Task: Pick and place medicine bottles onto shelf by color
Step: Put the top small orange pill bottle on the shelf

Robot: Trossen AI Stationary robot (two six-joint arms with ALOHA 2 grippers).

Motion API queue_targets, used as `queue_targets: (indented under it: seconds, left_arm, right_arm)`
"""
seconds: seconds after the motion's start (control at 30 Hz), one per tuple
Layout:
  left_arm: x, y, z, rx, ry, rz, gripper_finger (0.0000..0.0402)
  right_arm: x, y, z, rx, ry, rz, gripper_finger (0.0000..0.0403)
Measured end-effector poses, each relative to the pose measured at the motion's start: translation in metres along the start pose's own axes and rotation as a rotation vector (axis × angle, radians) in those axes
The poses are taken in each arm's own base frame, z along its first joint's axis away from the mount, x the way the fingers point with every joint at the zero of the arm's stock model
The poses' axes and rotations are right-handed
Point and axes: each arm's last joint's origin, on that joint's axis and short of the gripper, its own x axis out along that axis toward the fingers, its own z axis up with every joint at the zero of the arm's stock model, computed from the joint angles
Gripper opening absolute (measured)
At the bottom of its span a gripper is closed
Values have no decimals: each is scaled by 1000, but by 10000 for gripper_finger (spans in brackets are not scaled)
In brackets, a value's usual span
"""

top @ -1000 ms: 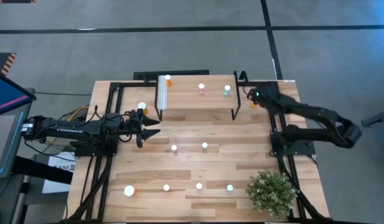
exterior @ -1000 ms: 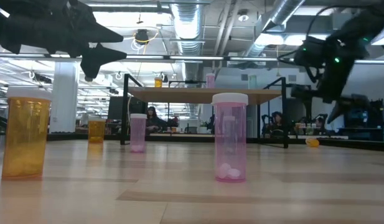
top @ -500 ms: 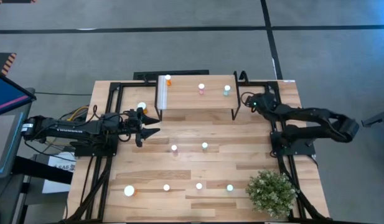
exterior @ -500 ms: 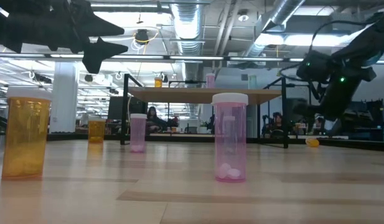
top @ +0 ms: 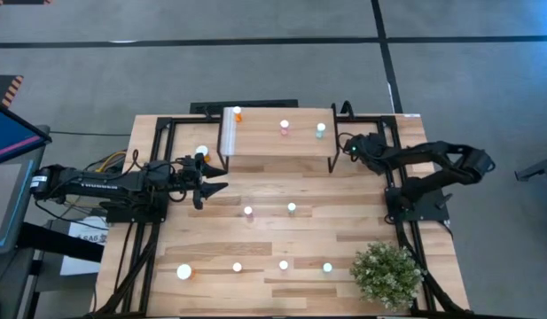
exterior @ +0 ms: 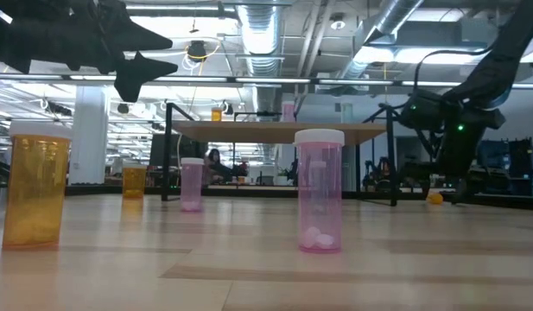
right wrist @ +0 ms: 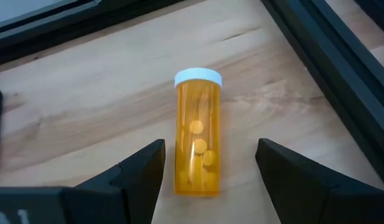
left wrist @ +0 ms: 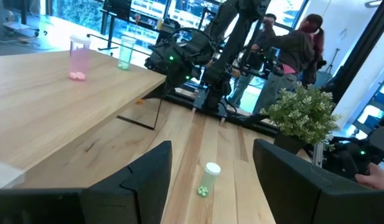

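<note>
right gripper (right wrist: 207,168): jaws wide, empty | orange bottle (right wrist: 198,133) lies toppled on table beside shelf (top: 277,142), dead ahead between my fingers, long axis along my reach | left gripper (top: 211,182) open, far.

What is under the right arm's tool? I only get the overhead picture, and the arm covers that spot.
Observer: An orange bottle with a white cap, lying on its side on the table.
Operator: Is it empty?
Observer: No, several round pills show through its body.
Operator: Has the right tool grabbed it?
Observer: Not yet; its jaws stand open, with the bottle showing between them.
</note>
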Motion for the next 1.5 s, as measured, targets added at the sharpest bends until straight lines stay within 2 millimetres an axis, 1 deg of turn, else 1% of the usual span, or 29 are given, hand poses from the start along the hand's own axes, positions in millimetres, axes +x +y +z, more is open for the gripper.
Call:
queue_targets:
  seconds: [0.2,0.33,0.43,0.7,0.83,0.93,1.07,1.3,1.5]
  left_arm:
    - [0,0,0,-4,1,0,215]
    - [0,0,0,-5,1,0,215]
    - [0,0,0,-5,1,0,215]
    - [0,0,0,-6,1,-1,215]
    - [0,0,0,-6,1,-1,215]
    - [0,0,0,-6,1,-1,215]
    - [0,0,0,-6,1,-1,215]
    - [0,0,0,-6,1,-1,215]
    - [0,0,0,-6,1,-1,215]
  right_arm:
    - [0,-1,0,8,3,-12,280]
    - [0,-2,0,8,4,-16,264]
    - [1,-2,-1,7,4,-20,239]
    - [1,-3,-1,2,1,-31,151]
    - [-1,-3,0,10,1,-27,123]
    - [-4,-4,2,20,10,-12,116]
    - [-11,-7,5,24,27,3,119]
    - [-23,-11,12,32,7,18,121]
    - [-35,-10,18,53,-30,72,120]
